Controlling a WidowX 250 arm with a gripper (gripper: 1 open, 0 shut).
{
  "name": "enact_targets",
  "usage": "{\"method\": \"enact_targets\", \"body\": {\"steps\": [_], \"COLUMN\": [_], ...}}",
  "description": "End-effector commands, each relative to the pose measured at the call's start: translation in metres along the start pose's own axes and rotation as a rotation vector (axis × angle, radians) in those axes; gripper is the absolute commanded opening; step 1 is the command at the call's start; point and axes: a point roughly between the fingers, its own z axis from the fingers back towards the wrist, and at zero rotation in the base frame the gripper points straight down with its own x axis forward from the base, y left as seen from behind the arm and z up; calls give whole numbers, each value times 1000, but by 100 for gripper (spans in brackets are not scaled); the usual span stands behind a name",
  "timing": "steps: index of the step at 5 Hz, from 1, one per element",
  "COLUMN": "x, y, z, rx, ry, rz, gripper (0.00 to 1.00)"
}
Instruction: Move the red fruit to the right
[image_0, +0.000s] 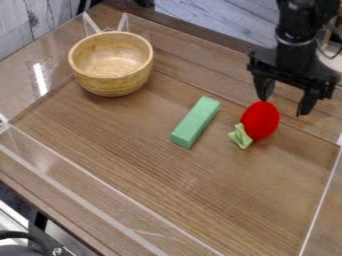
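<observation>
Fruit, red (261, 119), lies with its leafy stem pointing toward the camera's lower left; jaws (283, 100) spread wide.

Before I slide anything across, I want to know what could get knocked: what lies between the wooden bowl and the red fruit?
The green block, as the camera view shows.
</observation>
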Motion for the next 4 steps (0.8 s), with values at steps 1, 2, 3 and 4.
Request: {"method": "enact_targets", "body": {"steps": [1, 2, 3, 4], "x": [14, 15, 16, 12], "y": [17, 22, 21, 17], "z": [2, 4, 9, 7], "rx": [20, 12, -11, 16], "ry": [-84, -100, -113, -133], "rz": [62, 59, 37, 122], "gripper": [100, 100, 100, 100]}}
